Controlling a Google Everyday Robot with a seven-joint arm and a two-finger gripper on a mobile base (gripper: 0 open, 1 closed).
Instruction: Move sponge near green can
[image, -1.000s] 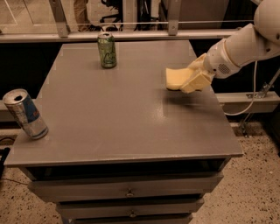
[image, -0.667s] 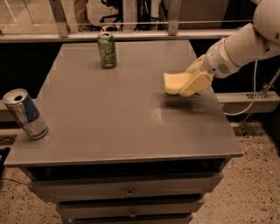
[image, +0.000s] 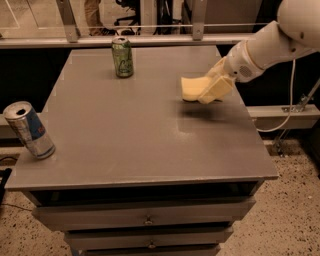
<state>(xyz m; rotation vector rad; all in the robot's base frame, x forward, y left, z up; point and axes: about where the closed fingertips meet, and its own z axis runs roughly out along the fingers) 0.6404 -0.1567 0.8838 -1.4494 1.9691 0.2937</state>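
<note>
1. The surface (image: 140, 145) is a grey cabinet top with drawers beneath. It carries both cans, and a wide bare stretch lies between them and the load I'm carrying.
2. The white arm (image: 272, 42) reaches in from the right rear, angled down over the right side of the surface.
3. The hand (image: 209, 94) sits at the end of the arm, over the right-centre of the surface. Its cream fingers (image: 219, 86) are closed on the sponge, one edge of it pinched between them.
4. The sponge (image: 190, 88) juts left from the hand. From the shadow beneath it, I judge it is lifted just clear of the surface. I read this as the carry step: it is grasped and in the air, but not yet placed.
5. The silver-and-blue can (image: 29, 131) stands at the front left edge, well apart from everything else. It is not my target.
6. The green can (image: 122, 57) stands upright at the rear left, well apart from the sponge. Next I need to travel left and slightly back, stop short so I don't knock the can over, lower the sponge, and let go just beside it.
</note>
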